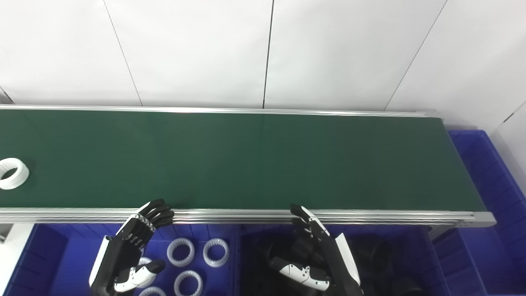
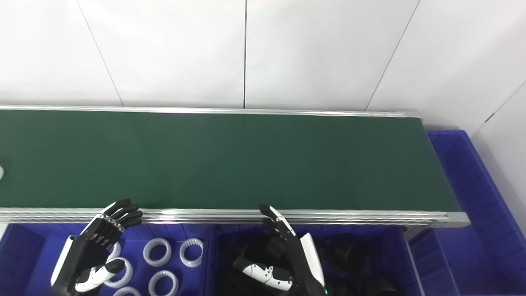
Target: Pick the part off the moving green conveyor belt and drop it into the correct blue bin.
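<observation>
A white toothed ring (image 1: 12,173) lies on the green conveyor belt (image 1: 246,160) at its far left edge; in the right eye view only a sliver of it shows at the frame's left border. My left hand (image 1: 129,250) is open and empty, held over the left blue bin (image 1: 49,263) just below the belt's near rail. My right hand (image 1: 316,255) is open and empty over the middle blue bin (image 1: 415,246). The ring is far to the left of both hands.
The left bin holds several white toothed rings (image 1: 181,251). The middle bin holds dark black parts (image 1: 374,248). Another blue bin (image 1: 485,172) stands past the belt's right end. A metal rail (image 1: 246,214) edges the belt's near side. A white wall stands behind.
</observation>
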`<state>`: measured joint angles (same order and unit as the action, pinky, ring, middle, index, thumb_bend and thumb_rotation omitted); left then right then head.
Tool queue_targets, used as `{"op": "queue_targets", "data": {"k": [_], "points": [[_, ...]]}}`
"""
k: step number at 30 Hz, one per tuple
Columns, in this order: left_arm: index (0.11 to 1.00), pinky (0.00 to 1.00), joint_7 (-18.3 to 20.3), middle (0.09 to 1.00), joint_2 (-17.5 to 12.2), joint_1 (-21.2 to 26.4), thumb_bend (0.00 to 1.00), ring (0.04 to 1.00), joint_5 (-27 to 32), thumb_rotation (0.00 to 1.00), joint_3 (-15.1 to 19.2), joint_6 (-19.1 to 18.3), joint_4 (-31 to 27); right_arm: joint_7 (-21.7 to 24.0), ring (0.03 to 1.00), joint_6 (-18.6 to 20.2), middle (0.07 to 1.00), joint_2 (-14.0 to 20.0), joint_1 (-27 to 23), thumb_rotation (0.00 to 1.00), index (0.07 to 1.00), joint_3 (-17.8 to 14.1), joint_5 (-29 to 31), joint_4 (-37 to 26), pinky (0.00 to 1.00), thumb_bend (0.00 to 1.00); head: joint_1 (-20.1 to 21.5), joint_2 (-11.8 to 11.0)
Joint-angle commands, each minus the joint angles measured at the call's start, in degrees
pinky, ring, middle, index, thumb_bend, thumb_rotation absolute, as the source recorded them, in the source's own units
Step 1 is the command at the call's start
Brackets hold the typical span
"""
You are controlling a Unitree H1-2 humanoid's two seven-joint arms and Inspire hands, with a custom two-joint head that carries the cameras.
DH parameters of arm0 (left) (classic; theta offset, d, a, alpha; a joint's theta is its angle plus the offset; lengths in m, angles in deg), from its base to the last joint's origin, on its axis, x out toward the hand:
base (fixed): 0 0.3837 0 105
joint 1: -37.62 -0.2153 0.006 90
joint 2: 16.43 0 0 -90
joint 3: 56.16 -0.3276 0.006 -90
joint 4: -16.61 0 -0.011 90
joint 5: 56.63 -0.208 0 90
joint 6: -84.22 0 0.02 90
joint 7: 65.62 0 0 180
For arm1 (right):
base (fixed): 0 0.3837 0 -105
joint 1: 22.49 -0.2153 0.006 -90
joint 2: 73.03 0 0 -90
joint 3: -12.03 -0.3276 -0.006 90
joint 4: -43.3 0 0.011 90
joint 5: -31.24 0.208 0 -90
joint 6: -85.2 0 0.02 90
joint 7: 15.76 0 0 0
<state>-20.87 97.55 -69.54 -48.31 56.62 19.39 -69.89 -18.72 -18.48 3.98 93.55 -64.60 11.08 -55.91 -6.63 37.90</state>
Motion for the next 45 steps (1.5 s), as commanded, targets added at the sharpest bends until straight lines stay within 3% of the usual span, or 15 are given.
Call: {"op": "queue_targets", "data": {"k": [1, 4, 6, 10, 15, 20, 31, 34, 41, 45], "points": [[0.796, 0.71, -0.8, 0.783, 1.2, 0.5, 0.9, 0.743, -1.4, 0.42, -1.1, 1.8, -0.8, 0.2, 0.835, -3.3, 0.882, 1.0, -0.4, 0.4, 0.895, -0.6, 1.8, -0.5, 0.76, 0.7, -0.9, -0.3], [0.774, 0.68, -4.3, 0.766, 1.5, -0.4, 0.94, 0.726, -4.5, 0.43, -3.7, 1.8, -1.7, 0.1, 0.84, -4.3, 0.886, 2.1, -0.6, 0.38, 0.906, -1.1, 2.9, 0.2, 0.76, 0.65, -8.3, -3.8], [0.766, 0.67, -7.3, 0.765, 0.8, -0.8, 0.98, 0.721, -6.5, 0.47, -6.1, 1.8, -2.1, 0.0, 0.841, -5.2, 0.883, 2.8, -0.9, 0.38, 0.914, -1.3, 3.5, 1.1, 0.76, 0.62, -10.2, -5.1], [0.751, 0.68, -9.4, 0.763, -0.3, -0.9, 1.0, 0.722, -5.9, 0.45, -9.0, 1.8, -2.5, 0.1, 0.854, -7.1, 0.899, 3.9, -1.6, 0.44, 0.932, -1.7, 4.6, 3.5, 0.77, 0.6, -11.5, -6.9], [0.745, 0.66, -13.9, 0.756, -2.1, -0.7, 1.0, 0.71, -6.9, 0.43, -12.4, 1.8, -2.9, 0.0, 0.868, -8.6, 0.905, 4.3, -2.6, 0.34, 0.936, -1.8, 5.5, 5.6, 0.81, 0.51, -10.1, -7.8], [0.743, 0.65, -18.3, 0.753, -3.9, -0.4, 1.0, 0.705, -7.8, 0.43, -15.6, 1.8, -2.2, -0.3, 0.861, -9.1, 0.896, 4.2, -2.9, 0.3, 0.928, -2.0, 4.8, 6.2, 0.8, 0.51, -9.0, -8.1], [0.74, 0.65, -28.1, 0.75, -8.3, -0.5, 1.0, 0.705, -9.2, 0.42, -22.8, 1.8, -0.8, -0.5, 0.841, -8.1, 0.884, 4.0, -3.1, 0.35, 0.919, -2.6, 3.4, 5.6, 0.75, 0.57, -8.4, -9.1], [0.739, 0.65, -29.0, 0.754, -8.9, -0.4, 1.0, 0.713, -8.5, 0.41, -23.2, 1.8, -0.6, -0.7, 0.836, -9.2, 0.88, 4.0, -3.2, 0.34, 0.914, -2.7, 3.8, 6.3, 0.74, 0.57, -8.0, -9.5], [0.724, 0.63, -33.7, 0.745, -10.2, 0.0, 1.0, 0.702, -9.5, 0.42, -24.8, 1.8, -0.4, -1.4, 0.821, -12.6, 0.869, 3.6, -3.7, 0.33, 0.898, -3.0, 4.4, 9.1, 0.73, 0.59, -5.6, -13.3], [0.721, 0.62, -34.2, 0.744, -10.3, 0.5, 1.0, 0.705, -8.7, 0.41, -25.7, 1.8, -0.5, -2.0, 0.819, -13.1, 0.859, 3.4, -3.7, 0.32, 0.889, -3.1, 4.3, 9.8, 0.72, 0.59, -6.1, -14.2]]}}
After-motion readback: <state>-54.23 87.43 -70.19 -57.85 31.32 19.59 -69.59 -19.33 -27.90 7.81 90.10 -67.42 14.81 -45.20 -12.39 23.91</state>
